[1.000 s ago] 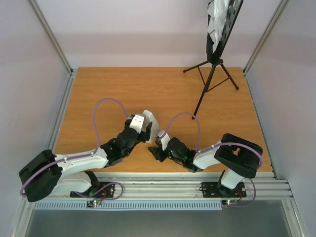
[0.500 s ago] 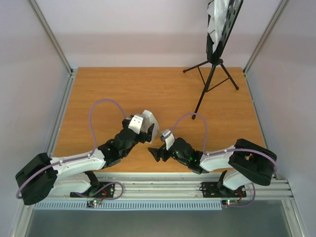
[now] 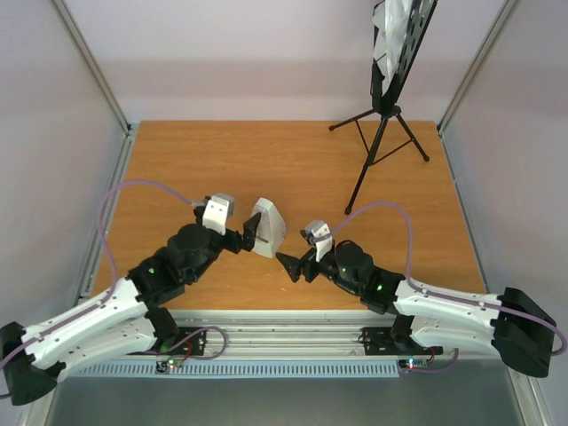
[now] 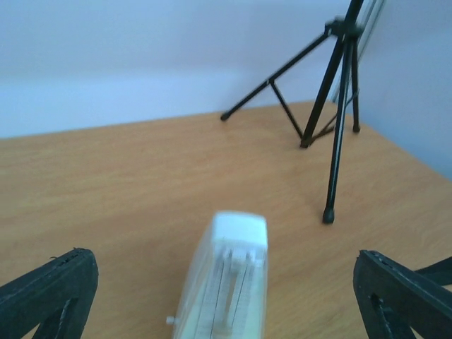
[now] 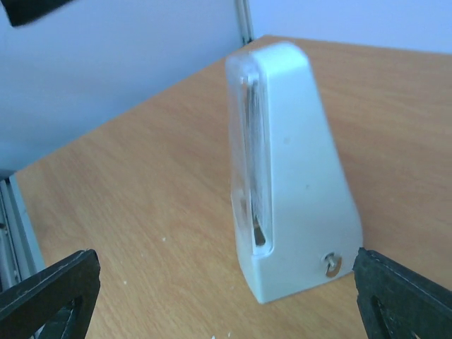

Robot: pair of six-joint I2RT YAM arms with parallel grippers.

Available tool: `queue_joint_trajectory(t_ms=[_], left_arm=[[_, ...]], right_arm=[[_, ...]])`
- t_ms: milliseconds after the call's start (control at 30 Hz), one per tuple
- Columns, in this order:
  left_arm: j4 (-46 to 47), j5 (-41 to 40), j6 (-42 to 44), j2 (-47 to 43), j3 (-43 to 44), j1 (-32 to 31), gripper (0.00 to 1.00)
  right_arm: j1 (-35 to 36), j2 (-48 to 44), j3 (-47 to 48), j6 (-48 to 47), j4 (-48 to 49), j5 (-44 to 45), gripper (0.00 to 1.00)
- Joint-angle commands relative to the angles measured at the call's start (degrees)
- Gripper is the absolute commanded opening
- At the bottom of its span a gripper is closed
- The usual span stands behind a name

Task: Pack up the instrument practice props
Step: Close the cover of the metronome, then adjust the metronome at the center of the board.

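The small white metronome (image 3: 267, 228) with its clear cover stands upright on the wooden table (image 3: 222, 169). My left gripper (image 3: 250, 234) is open just to its left, and in the left wrist view (image 4: 220, 260) the metronome (image 4: 227, 282) sits between the spread fingers (image 4: 49, 291), untouched. My right gripper (image 3: 293, 264) is open a little right and in front of it. In the right wrist view (image 5: 226, 267) the metronome (image 5: 296, 169) stands ahead of the fingers (image 5: 402, 296). The black tripod music stand (image 3: 383, 133) stands at the back right with white sheet-music pages (image 3: 390, 31) on its desk.
The stand's tripod legs (image 4: 337, 106) spread over the table's back right corner. Aluminium frame posts (image 3: 89, 67) and pale walls close in the table on the left, back and right. A metal rail (image 3: 293, 333) runs along the near edge.
My left gripper has opened and drawn back left off the metronome, which now stands by itself. My right gripper has shifted slightly right, and both arms have risen and stretched out.
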Motion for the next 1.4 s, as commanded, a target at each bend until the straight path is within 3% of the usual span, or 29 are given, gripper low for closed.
queue_joint_trajectory(t_ms=[0,133,300,533,867,1167,1367], left_arm=[[-20.46,0.33,-2.67,1.69,14.22,0.12,0.99],[-32.57,6.95,-4.79,7.23,25.86,5.57,0.99],[-32.95,25.44,-8.06,7.44,28.89,21.11,0.99],[-32.81,46.70,-11.55,10.63,30.65,36.77,0.99],[-40.96,27.34,-2.01,2.12,32.07,37.50,0.99],[-39.89,25.92,-1.06,-0.17,27.61,37.53,0.99],[-39.89,27.00,-1.12,0.78,27.26,37.55,0.99]], right_arm=[[-1.24,-3.75,9.42,-3.16,-18.65,1.27,0.98],[-2.66,-2.78,19.58,-4.67,-30.58,-0.05,0.99],[-6.84,2.53,31.28,-5.32,-41.97,-7.78,0.99],[-9.72,14.52,45.13,-8.01,-50.89,-12.94,0.99],[-14.05,28.05,56.80,-13.38,-53.14,-21.10,0.99],[-13.77,35.22,61.52,-16.93,-55.54,-19.68,0.94],[-13.32,38.24,63.09,-18.27,-55.59,-18.50,0.83]])
